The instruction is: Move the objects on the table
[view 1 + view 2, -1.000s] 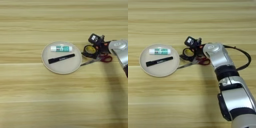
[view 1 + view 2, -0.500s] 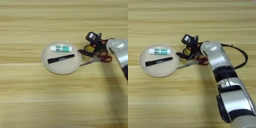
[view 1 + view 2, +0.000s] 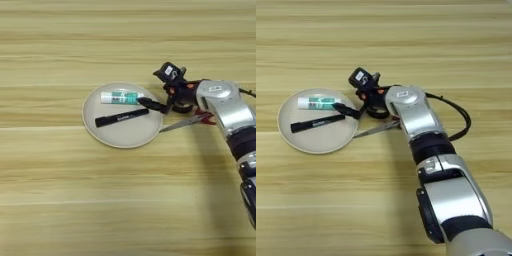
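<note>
Reaching over plate (image 3: 95, 131) rim: fingers (image 3: 153, 105) beside glue stick (image 3: 119, 97), marker (image 3: 121, 117); spread unclear.

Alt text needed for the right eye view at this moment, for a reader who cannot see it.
A silver robot arm reaches in from the lower right to the right rim of a round beige plate on a wooden table. The plate holds a white glue stick and a black marker. Steel scissors lie on the table beside the plate, partly under the arm.

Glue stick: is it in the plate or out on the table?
In the plate. The glue stick lies flat inside the plate near its far rim, beside the black marker.
</note>
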You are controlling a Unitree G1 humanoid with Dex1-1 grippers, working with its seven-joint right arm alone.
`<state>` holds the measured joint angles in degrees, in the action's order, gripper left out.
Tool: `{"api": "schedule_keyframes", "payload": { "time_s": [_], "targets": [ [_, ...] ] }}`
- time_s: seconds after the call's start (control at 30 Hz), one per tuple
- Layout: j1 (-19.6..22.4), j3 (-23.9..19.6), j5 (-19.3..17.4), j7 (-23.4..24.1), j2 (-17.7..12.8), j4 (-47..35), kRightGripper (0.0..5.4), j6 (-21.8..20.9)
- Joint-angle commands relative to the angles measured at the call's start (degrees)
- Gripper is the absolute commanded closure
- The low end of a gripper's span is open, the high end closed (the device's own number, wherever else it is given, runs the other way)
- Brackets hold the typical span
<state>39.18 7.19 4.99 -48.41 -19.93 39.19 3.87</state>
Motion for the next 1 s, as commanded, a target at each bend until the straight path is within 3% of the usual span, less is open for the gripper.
{"api": "schedule_keyframes", "payload": {
  "time_s": [0.03,1.0],
  "targets": [
    [6.52,-1.16,-0.99,2.01,-0.15,-0.31,0.05,-2.84],
    [7.97,3.74,2.49,2.63,5.13,6.59,0.05,-5.05]
  ]
}}
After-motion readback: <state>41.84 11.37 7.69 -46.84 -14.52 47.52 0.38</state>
